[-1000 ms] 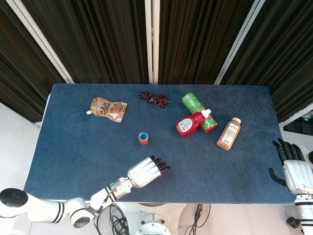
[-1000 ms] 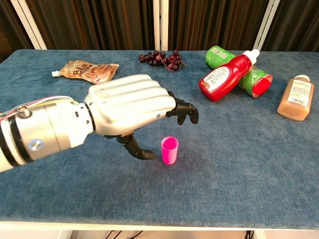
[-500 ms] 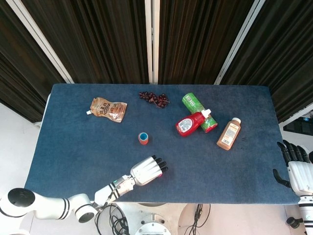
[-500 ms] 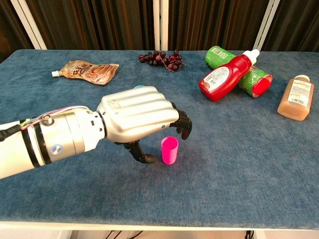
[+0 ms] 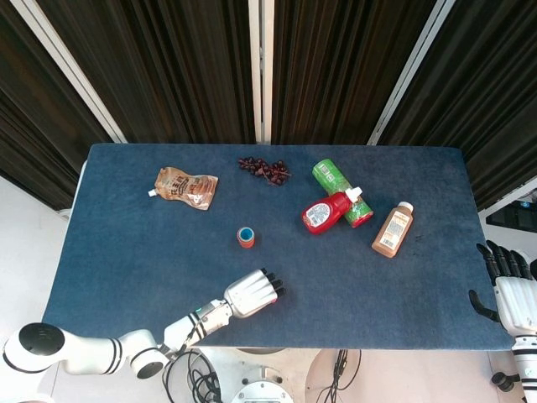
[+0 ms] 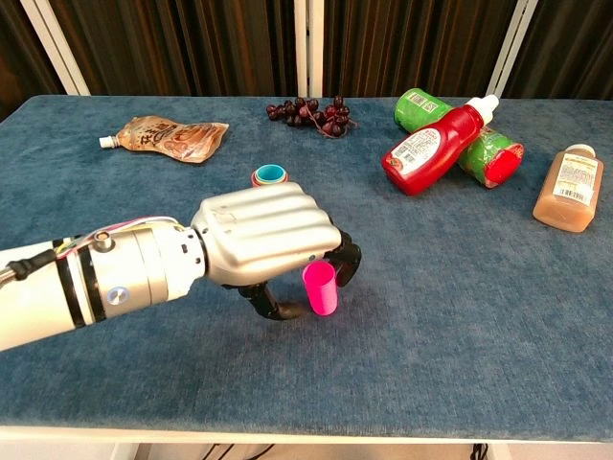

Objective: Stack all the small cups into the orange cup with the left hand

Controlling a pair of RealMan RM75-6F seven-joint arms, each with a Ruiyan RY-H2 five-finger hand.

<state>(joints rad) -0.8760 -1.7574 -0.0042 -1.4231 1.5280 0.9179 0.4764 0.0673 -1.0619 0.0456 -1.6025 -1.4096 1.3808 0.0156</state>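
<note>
A small pink cup (image 6: 320, 288) stands slightly tilted on the blue table near the front edge. My left hand (image 6: 263, 240) is wrapped over it, fingers (image 6: 346, 263) curled against its far side and thumb (image 6: 271, 305) low on its near side. In the head view the left hand (image 5: 252, 292) covers the pink cup. The orange cup (image 5: 246, 237), with a blue cup nested inside, stands at mid-table behind the hand; in the chest view this orange cup (image 6: 270, 175) shows just past the knuckles. My right hand (image 5: 508, 285) hangs off the table's right edge, fingers apart and empty.
A brown pouch (image 6: 163, 137) lies at the back left and dark grapes (image 6: 311, 112) at the back middle. A red ketchup bottle (image 6: 431, 146) leans on a green can (image 6: 469, 134), with a brown bottle (image 6: 569, 187) at the right.
My left hand has dropped, and its fingers have curled in around the pink cup, which now tilts. The right hand has shifted slightly.
</note>
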